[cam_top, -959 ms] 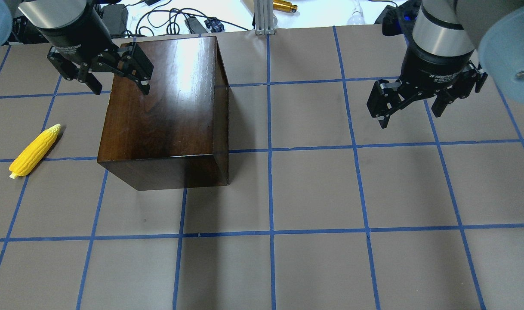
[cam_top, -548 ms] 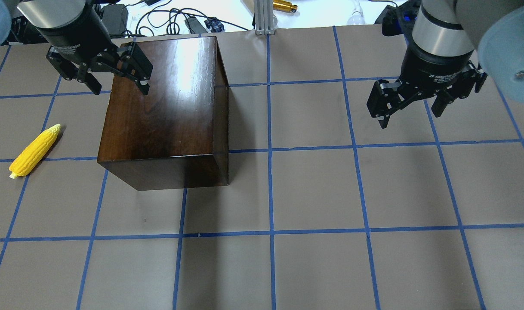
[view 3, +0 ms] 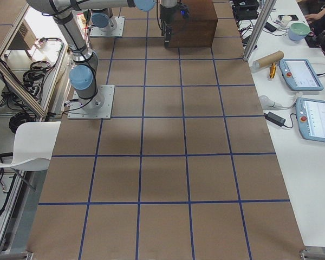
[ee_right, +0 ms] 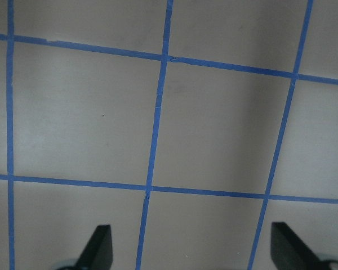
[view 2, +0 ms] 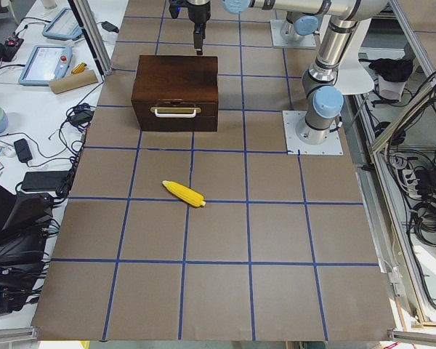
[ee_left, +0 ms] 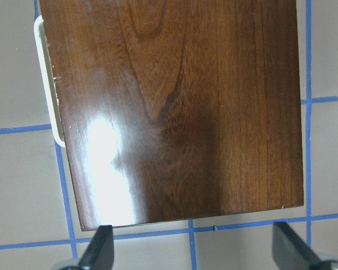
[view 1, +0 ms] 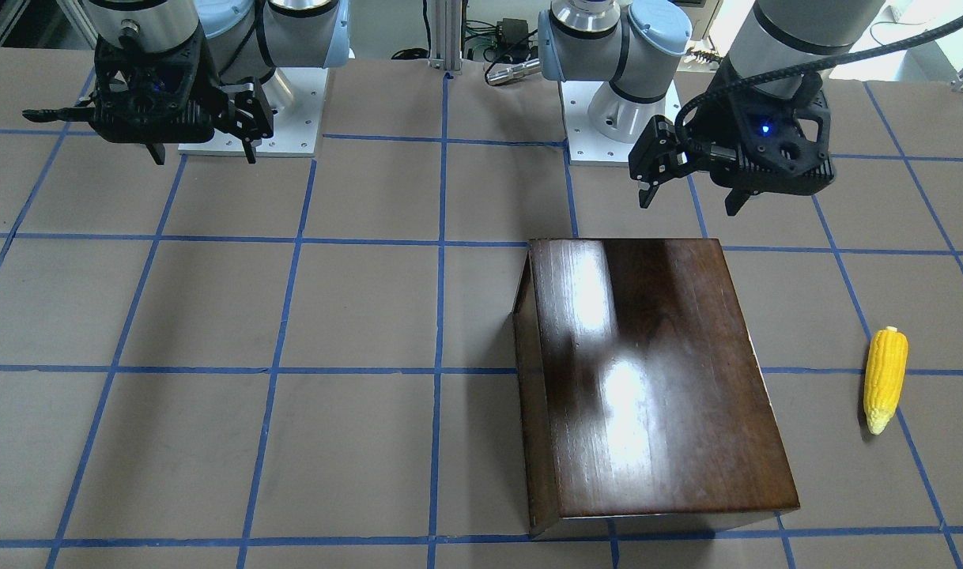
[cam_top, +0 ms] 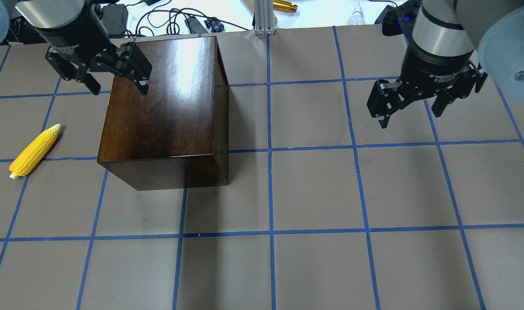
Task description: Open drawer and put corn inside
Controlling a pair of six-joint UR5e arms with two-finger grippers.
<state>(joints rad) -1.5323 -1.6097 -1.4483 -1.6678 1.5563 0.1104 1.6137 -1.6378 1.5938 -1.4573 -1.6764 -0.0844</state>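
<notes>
Taped table (cam_top: pixel 313 189), drawer (view 2: pixel 176 111) shut, corn (cam_top: pixel 34 150) outside

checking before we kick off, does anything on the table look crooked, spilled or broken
Nothing stands out. The box sits roughly square to the tape grid, its drawer shut. The corn lies whole on the table, apart from the box, merely diagonal to the grid. No spill or damage shows.

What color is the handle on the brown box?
Creamy white. The handle shows best in the exterior left view.
</notes>
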